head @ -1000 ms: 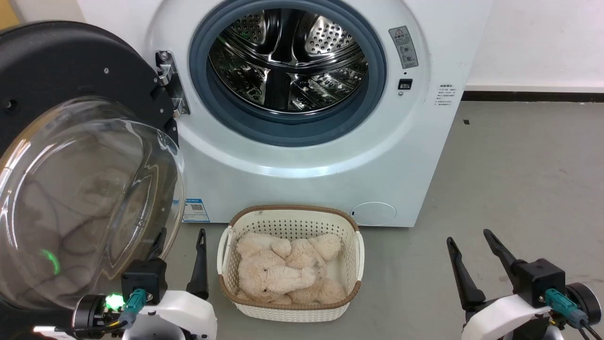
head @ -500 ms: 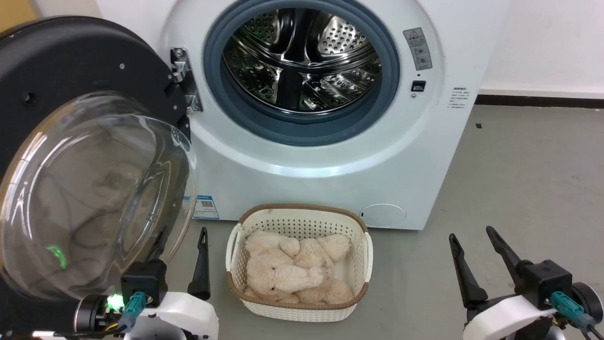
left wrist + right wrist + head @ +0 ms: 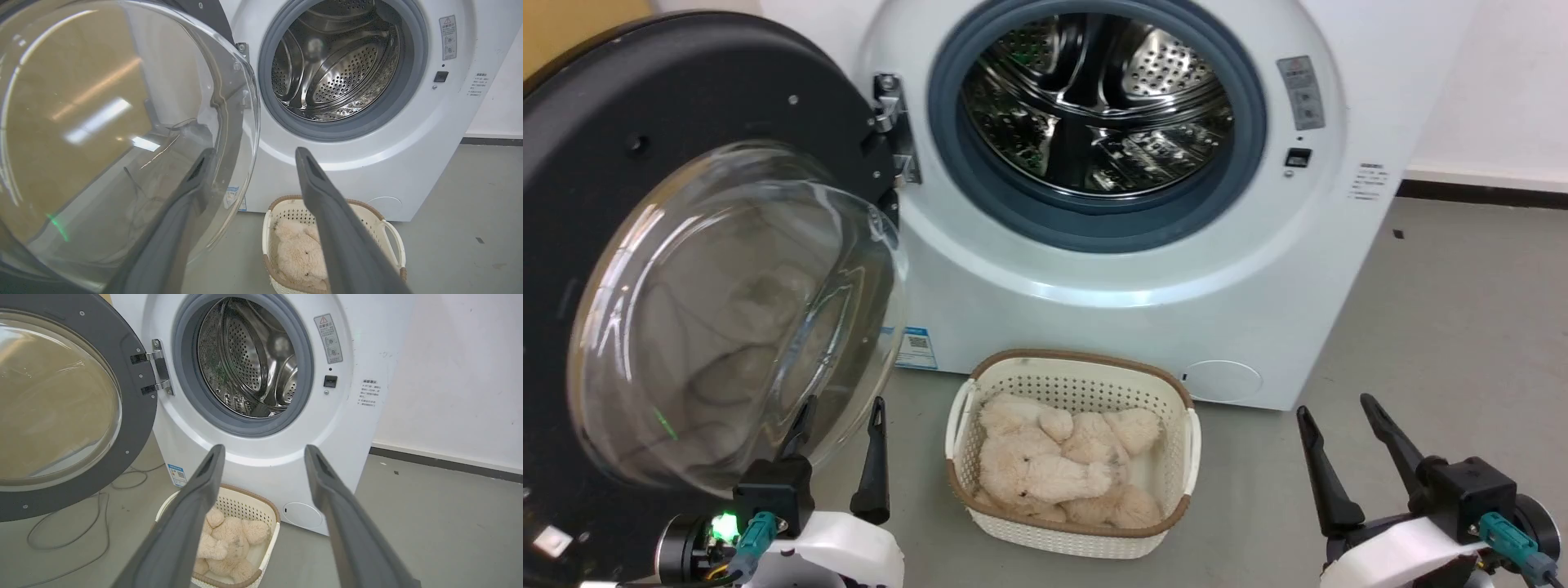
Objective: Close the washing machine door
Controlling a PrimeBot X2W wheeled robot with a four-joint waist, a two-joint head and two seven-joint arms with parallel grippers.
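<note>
Grey floor (image 3: 1421, 327), white wall (image 3: 1519, 82); washing machine door (image 3: 719, 269) hangs wide open, left of the washing machine (image 3: 1111, 278); left pincer (image 3: 841, 404) wide, empty, just beside it; right pincer (image 3: 1335, 408) wide, empty; I'd reach behind its free side and swing it steadily round the hinge (image 3: 894, 122).

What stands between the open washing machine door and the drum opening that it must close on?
Nothing visible. The washing machine door hangs open, and nothing sticks out of the drum opening. The white basket sits on the floor below the opening; it looks lower than the door's swing.
</note>
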